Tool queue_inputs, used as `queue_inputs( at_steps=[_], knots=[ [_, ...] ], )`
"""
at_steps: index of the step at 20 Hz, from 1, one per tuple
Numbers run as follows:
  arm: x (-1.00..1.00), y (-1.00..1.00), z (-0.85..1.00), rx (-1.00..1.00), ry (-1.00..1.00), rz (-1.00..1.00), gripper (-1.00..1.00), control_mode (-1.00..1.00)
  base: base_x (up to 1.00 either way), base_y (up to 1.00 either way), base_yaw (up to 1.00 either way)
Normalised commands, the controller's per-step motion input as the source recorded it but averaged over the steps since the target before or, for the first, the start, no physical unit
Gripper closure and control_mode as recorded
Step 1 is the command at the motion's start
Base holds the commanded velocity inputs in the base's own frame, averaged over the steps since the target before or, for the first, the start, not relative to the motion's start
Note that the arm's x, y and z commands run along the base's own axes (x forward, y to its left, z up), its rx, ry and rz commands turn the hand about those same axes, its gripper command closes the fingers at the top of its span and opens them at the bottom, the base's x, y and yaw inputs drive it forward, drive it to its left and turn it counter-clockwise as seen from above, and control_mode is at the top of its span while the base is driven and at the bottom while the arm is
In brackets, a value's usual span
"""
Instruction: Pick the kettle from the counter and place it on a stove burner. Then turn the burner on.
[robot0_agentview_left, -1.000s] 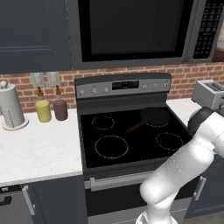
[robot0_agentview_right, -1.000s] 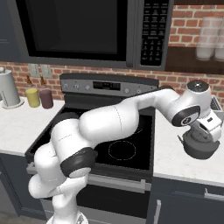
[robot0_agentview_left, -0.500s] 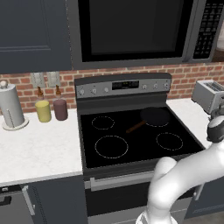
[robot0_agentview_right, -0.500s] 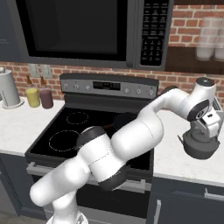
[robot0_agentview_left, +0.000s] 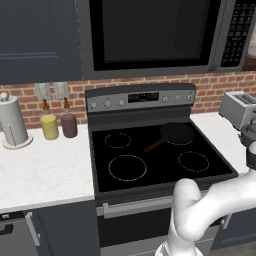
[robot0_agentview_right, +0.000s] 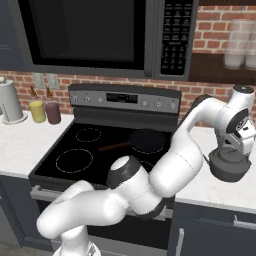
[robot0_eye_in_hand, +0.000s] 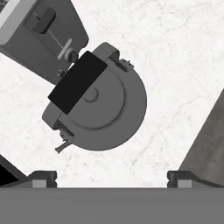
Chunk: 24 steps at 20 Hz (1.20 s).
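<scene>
Hand (robot0_eye_in_hand: 112, 177) spread wide above kettle (robot0_eye_in_hand: 98, 107) | kettle on counter (robot0_eye_in_hand: 175, 65) | no legible writing

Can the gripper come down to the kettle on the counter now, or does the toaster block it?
Probably yes. The open gripper hangs above the kettle, nothing between them. The toaster stands close beside the kettle, not over it.

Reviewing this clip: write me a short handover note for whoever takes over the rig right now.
Gripper: open, empty, above the kettle; its fingertips stand wide apart in the hand view.
Kettle: upright on the counter right of the cooktop, next to the toaster.
Stove burner: front left, bare. A frying pan sits on the back right ring.
Done: approach to the kettle.
Left: grasp the handle, carry the kettle to the burner, turn the burner on.
</scene>
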Motion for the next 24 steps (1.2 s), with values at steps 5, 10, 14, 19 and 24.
queue_inputs(
  at_steps=[5,10,14,19,24],
  knots=[
    [0.32,0.00,-0.43,0.00,0.00,0.00,-1.00,-1.00,0.00,0.00,0.00],
    [0.45,0.00,-0.27,0.00,0.00,-0.02,-1.00,-1.00,0.00,0.00,0.00],
    [0.47,0.00,-0.18,0.00,-0.01,-0.02,-1.00,-1.00,0.00,0.00,0.00],
    [0.34,-0.08,-0.20,0.00,0.00,0.00,-1.00,-1.00,0.00,0.00,0.00],
    [0.32,-0.11,-0.12,0.00,0.00,0.00,-1.00,-1.00,0.00,0.00,0.00]
  ],
)
